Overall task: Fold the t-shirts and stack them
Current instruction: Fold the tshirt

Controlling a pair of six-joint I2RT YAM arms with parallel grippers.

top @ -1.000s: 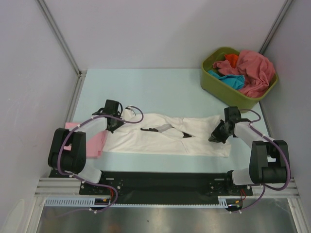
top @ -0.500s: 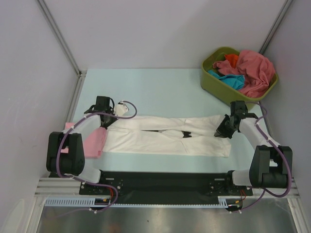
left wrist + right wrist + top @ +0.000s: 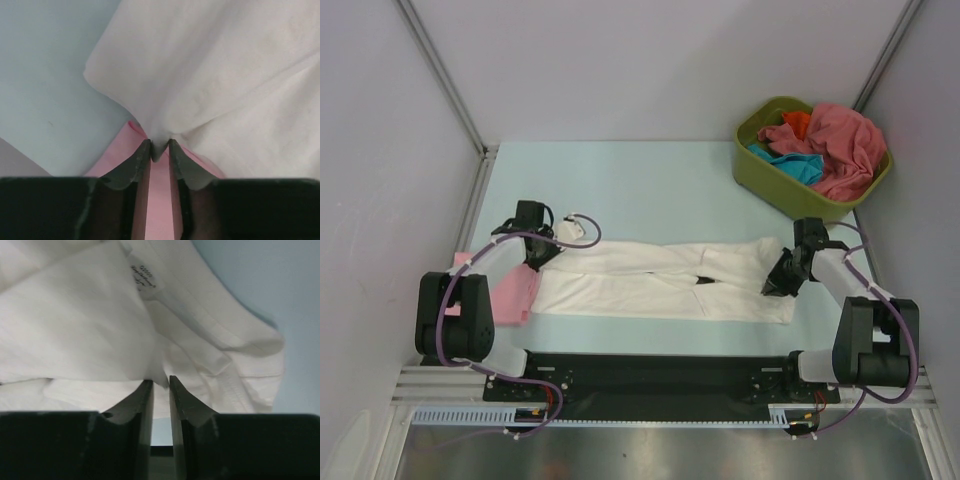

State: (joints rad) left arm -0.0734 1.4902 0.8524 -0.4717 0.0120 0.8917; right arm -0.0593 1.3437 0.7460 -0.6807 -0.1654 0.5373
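Note:
The white t-shirt (image 3: 650,285) lies in a long flat band across the near table, with a small dark mark near its middle. My left gripper (image 3: 548,252) is just letting go of its left end; in the left wrist view the jaws (image 3: 159,147) stand a narrow gap apart with a corner of the white t-shirt (image 3: 225,75) loose between the opening tips. My right gripper (image 3: 778,283) is just letting go of the right end, its jaws (image 3: 161,382) opening around a fold of the white t-shirt (image 3: 75,325). A pink t-shirt (image 3: 515,290) lies flat under the left end; the pink t-shirt (image 3: 116,152) shows below the left jaws.
An olive-green tub (image 3: 760,175) stands at the back right, close behind my right arm. It holds a rose-red t-shirt (image 3: 840,145), a teal one (image 3: 790,165) and an orange one (image 3: 798,122). Grey walls close in both sides.
Both grippers have moved apart, the left one leftward and the right one rightward, drawing the white t-shirt out longer and flatter. Its dark marks are mostly covered now.

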